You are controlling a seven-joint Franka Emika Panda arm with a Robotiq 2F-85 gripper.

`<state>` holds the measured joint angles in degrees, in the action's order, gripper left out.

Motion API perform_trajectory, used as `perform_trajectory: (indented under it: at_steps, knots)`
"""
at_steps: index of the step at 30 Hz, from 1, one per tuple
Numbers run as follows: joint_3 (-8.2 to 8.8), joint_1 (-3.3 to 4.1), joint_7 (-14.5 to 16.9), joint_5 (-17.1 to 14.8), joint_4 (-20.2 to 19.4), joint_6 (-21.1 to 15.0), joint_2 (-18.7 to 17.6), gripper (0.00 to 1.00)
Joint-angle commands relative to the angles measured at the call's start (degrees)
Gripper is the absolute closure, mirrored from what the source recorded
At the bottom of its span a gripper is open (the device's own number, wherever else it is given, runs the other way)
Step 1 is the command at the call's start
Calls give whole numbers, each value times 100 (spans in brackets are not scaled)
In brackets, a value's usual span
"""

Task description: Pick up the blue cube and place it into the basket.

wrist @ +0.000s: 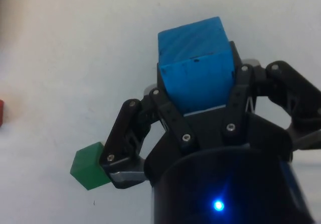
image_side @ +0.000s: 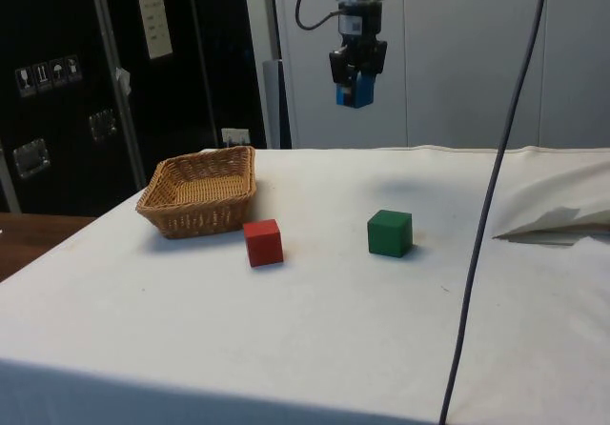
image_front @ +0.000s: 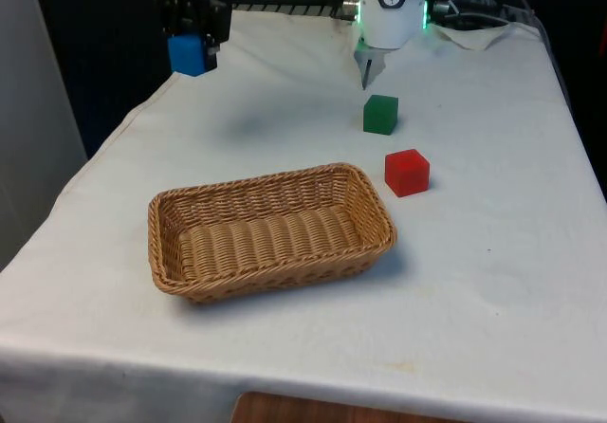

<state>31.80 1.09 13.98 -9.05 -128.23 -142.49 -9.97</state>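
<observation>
My gripper (image_front: 190, 55) hangs high above the table at the far end, on the front view's left, shut on the blue cube (image_front: 187, 53). The side view has the gripper (image_side: 355, 90) and the blue cube (image_side: 354, 91) well above the cloth, behind the green cube. In the wrist view the blue cube (wrist: 196, 72) sits clamped between the black fingers (wrist: 165, 113). The wicker basket (image_front: 365, 212) stands in the middle of the table, nearer the camera than the gripper; in the side view the basket (image_side: 172, 217) lies at the left.
A green cube (image_front: 380, 115) and a red cube (image_front: 407, 173) rest on the cloth to the front view's right of the basket; the green cube (wrist: 89, 169) also appears below the fingers. Crumpled cloth (image_front: 488, 34) lies at the far right corner. A black cable (image_side: 496, 196) hangs in the side view.
</observation>
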Motion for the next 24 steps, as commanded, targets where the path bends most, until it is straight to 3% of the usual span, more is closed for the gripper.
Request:
perform_trajectory:
  at_steps: [1,6,7,8,16,24]
  knots:
    - [-11,29,-97,80,80,34,-74,99]
    - [-74,46,-218,172,195,86,-160,99]
    - [-103,11,-109,63,143,23,-115,99]
    - [-86,57,-241,183,229,97,-183,99]
    - [-258,80,-493,315,590,304,-435,99]
    - [-372,63,-401,252,917,464,-653,99]
